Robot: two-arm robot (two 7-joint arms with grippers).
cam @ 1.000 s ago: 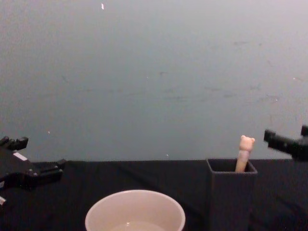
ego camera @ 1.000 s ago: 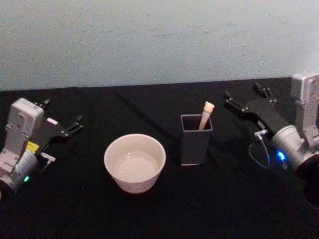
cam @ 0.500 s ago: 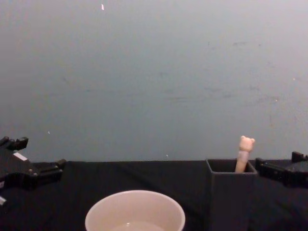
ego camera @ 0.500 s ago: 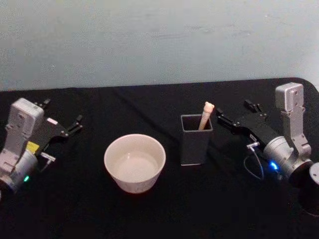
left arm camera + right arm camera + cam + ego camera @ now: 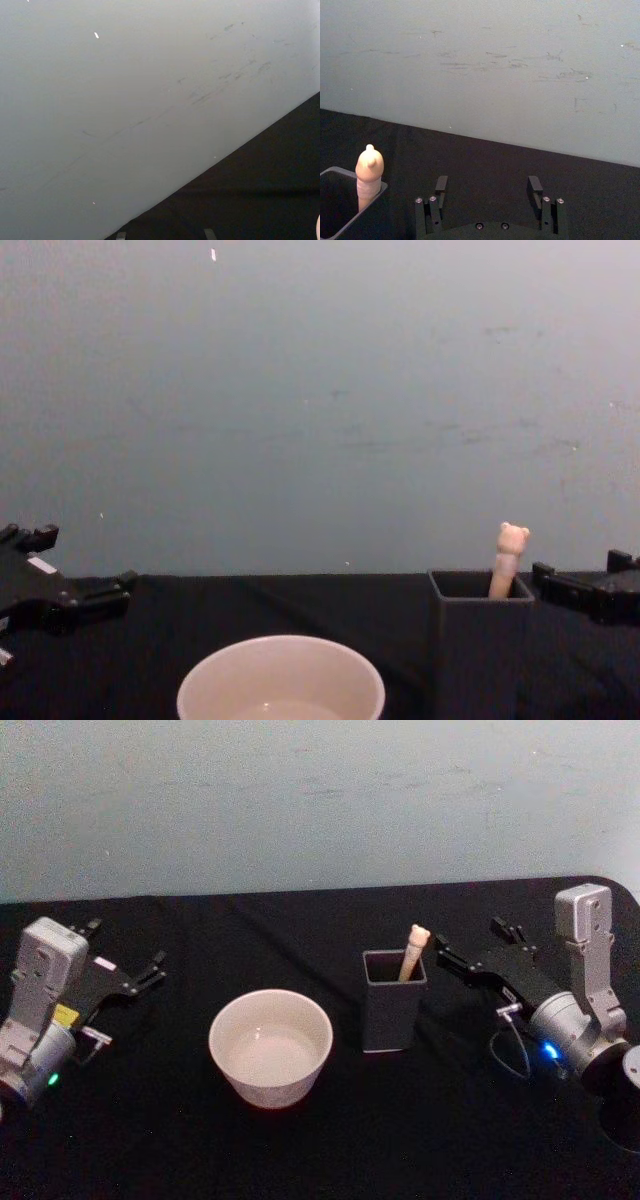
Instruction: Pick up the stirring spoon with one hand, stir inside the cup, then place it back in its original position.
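The stirring spoon (image 5: 413,952) stands in the dark grey square holder (image 5: 393,1015), its cream bear-topped handle sticking up above the rim; its bowl is hidden inside. The wide cream cup (image 5: 270,1092) sits left of the holder. My right gripper (image 5: 470,942) hovers open just right of the holder, at about the height of the holder's rim, apart from it. From the right wrist, the open right gripper (image 5: 488,187) has the spoon handle (image 5: 369,172) and the holder (image 5: 335,210) off to one side. In the chest view the spoon (image 5: 508,560) rises from the holder (image 5: 480,660) beside the right gripper (image 5: 580,568). My left gripper (image 5: 127,945) rests open at the far left.
A black cloth (image 5: 330,1150) covers the table, and a pale wall (image 5: 320,800) stands behind it. The cup (image 5: 280,680) sits low in the chest view, with the left gripper (image 5: 85,558) at the left edge. The table's right corner lies just behind the right arm.
Over the last second my right gripper came down and leftward towards the holder, and it now hovers beside the spoon handle. The left arm, the cup, the holder and the spoon have not moved.
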